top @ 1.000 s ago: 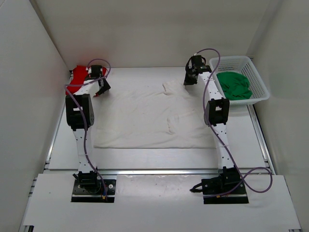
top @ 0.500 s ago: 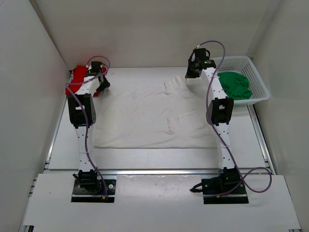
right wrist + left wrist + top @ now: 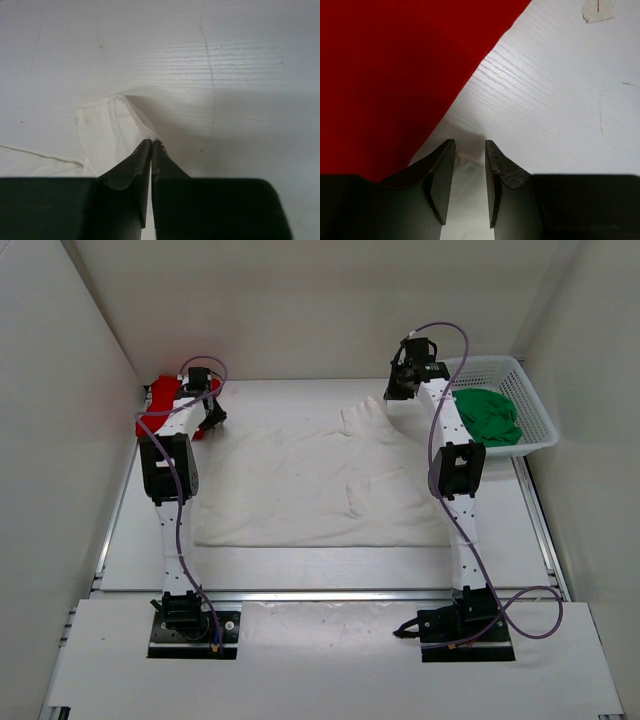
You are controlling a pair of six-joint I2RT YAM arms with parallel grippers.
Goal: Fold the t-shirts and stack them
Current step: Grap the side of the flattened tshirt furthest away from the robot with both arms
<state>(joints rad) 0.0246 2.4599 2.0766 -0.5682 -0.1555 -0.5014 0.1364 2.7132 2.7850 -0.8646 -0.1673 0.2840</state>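
Observation:
A white t-shirt (image 3: pixel 300 480) lies spread flat across the middle of the table. My right gripper (image 3: pixel 393 395) is at its far right corner, shut on a lifted fold of the white cloth (image 3: pixel 105 130); the jaws (image 3: pixel 151 141) meet on the fold's edge. My left gripper (image 3: pixel 212 415) is at the shirt's far left corner. Its jaws (image 3: pixel 470 142) stand a little apart, straddling white cloth (image 3: pixel 470 200) without pinching it. The red t-shirt (image 3: pixel 160 400) lies bunched in the far left corner and fills the left of the left wrist view (image 3: pixel 385 75). The green t-shirt (image 3: pixel 485 418) lies crumpled in the basket.
A white mesh basket (image 3: pixel 535 405) stands at the far right against the side wall. White walls close in the table on the left, back and right. Bare tabletop (image 3: pixel 560 100) shows beyond the left gripper's fingers.
My right gripper has risen, drawing the white shirt's corner with it. The left gripper has moved a little back, and its jaws have narrowed.

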